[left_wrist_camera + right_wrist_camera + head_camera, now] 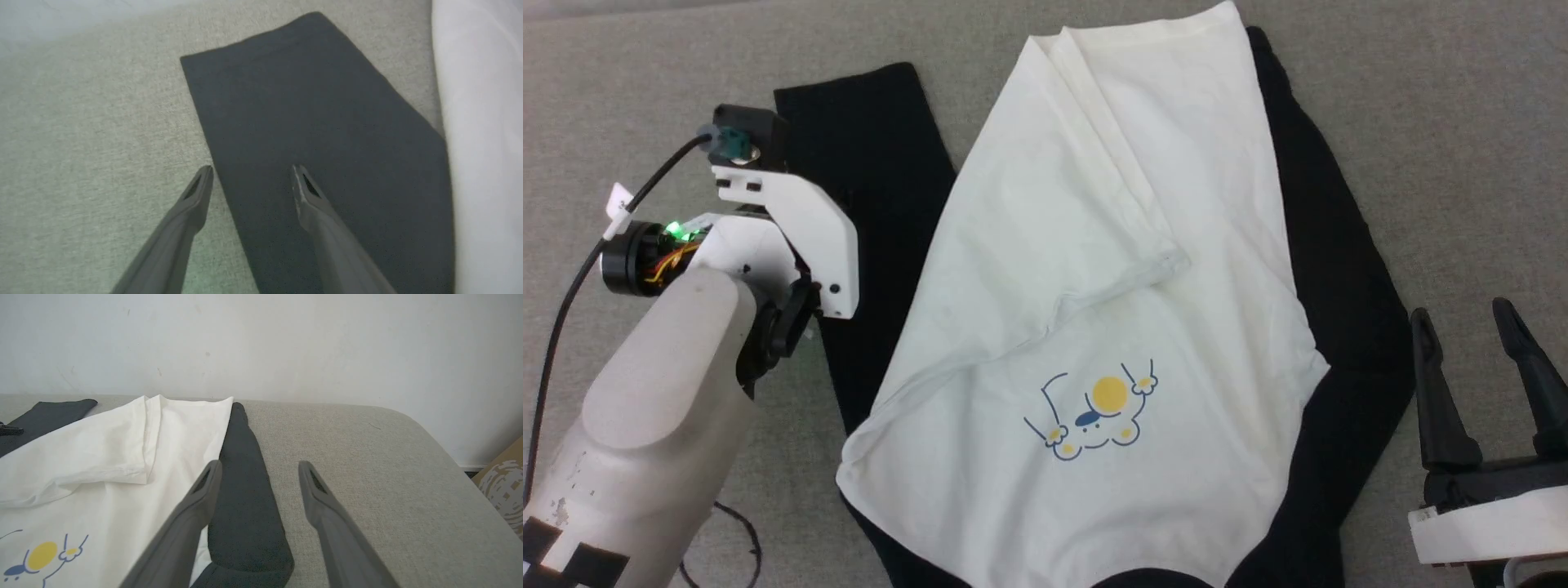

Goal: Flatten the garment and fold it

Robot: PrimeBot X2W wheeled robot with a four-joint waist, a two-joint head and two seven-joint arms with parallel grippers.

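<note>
1. At the near right edge of the grey surface (1462, 122), the right gripper (1462, 310) waits spread and empty beside the garment (1094, 286).
2. Midway, the left gripper (252, 167), jaws apart and empty, straddles the left sleeve (318, 122) at its edge, likely to smooth it.
3. Farther off, the white body (1176, 163) lies creased, a flap doubled over; flattening looks unfinished.

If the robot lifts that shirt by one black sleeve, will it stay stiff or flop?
Probably flops: the shirt lies creased, one flap folded over itself. Likely light, since it lies thin and flat. The sleeve may drag on the grey surface.
</note>
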